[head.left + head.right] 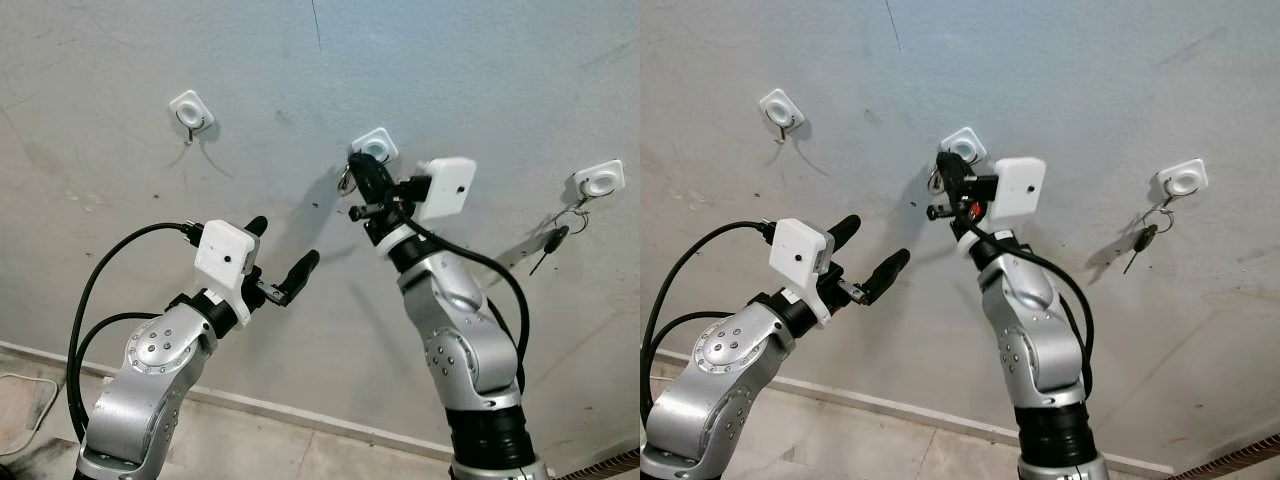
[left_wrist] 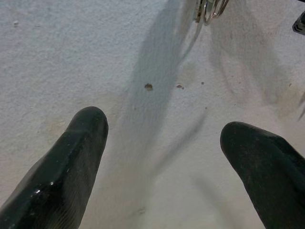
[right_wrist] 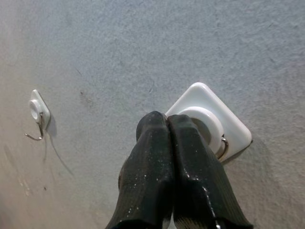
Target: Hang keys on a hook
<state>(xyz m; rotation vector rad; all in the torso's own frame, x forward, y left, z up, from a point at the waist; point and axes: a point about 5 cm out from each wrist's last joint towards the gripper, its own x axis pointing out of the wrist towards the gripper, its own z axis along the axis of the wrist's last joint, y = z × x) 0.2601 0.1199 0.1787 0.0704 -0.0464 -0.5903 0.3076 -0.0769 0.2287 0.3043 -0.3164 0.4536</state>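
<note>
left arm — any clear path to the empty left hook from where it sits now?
Probably yes. The left gripper hangs open in front of the bare wall, below and to the right of the left hook, with nothing between them. The right gripper is busy at the middle hook, well aside.

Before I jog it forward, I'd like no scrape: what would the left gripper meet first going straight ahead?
Probably the bare grey wall. The left gripper points open-fingered at it, below a key ring; depth is unclear.
</note>
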